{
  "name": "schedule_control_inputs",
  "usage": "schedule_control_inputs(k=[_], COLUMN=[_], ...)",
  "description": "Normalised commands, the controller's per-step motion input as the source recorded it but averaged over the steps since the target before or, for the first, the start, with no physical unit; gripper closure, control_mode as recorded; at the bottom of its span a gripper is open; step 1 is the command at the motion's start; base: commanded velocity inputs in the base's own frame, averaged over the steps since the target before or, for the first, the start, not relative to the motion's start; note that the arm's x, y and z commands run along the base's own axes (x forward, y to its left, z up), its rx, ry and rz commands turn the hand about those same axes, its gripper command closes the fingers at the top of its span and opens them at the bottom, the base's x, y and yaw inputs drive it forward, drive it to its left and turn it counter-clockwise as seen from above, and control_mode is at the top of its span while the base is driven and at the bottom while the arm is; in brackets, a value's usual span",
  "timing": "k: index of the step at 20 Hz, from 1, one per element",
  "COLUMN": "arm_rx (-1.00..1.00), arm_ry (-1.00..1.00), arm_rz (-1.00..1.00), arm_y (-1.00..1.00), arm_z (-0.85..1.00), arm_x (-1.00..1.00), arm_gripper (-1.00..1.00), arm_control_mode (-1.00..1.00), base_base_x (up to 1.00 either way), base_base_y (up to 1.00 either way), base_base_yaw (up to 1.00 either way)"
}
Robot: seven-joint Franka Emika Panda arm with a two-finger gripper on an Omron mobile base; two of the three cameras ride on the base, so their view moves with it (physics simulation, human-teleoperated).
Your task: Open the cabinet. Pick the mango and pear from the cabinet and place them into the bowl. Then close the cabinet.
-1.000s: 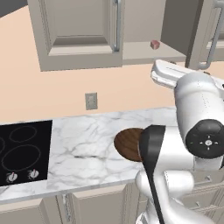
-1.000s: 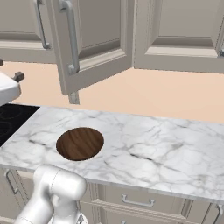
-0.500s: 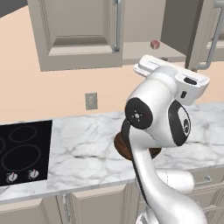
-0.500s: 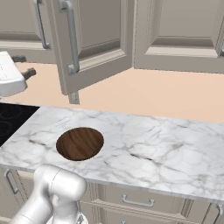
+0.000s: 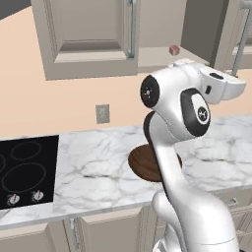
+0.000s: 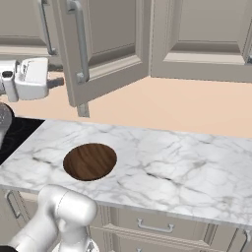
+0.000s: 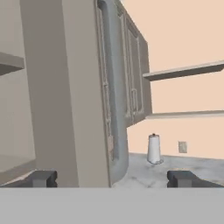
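arm swung right | gripper [image 7: 112, 178] wide, empty | cabinet [image 7: 65, 109] door edge between fingers

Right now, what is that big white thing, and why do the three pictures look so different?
That white thing is a robot arm in a pretend kitchen. Two pictures come from cameras behind it, one on its left and one on its right. The third camera sits on its hand, so it looks straight at the open door of the cabinet. The end effector, its two-finger pincher, is open and holds nothing. On the marble counter lies a brown wooden bowl, empty so far. Beside it is a black stovetop.
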Motion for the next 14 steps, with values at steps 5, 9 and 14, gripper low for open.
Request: schedule_control_inputs(k=[5, 9, 14], arm_rx=[0.11, 0.1, 0.04], arm_ry=[0.16, 0.09, 0.0], arm_rz=[-0.25, -0.22, -0.13], arm_y=[-0.86, -0.98, -0.9], arm_z=[0.0, -0.01, -0.15], arm_x=[0.0, 0.0, 0.0], arm_gripper=[-1.0, -1.0, -1.0], arm_control_mode=[-1.0, -1.0, -1.0], base_base_x=[0.0, 0.0, 0.0], base_base_y=[0.0, 0.0, 0.0], base_base_yaw=[0.0, 0.0, 0.0])
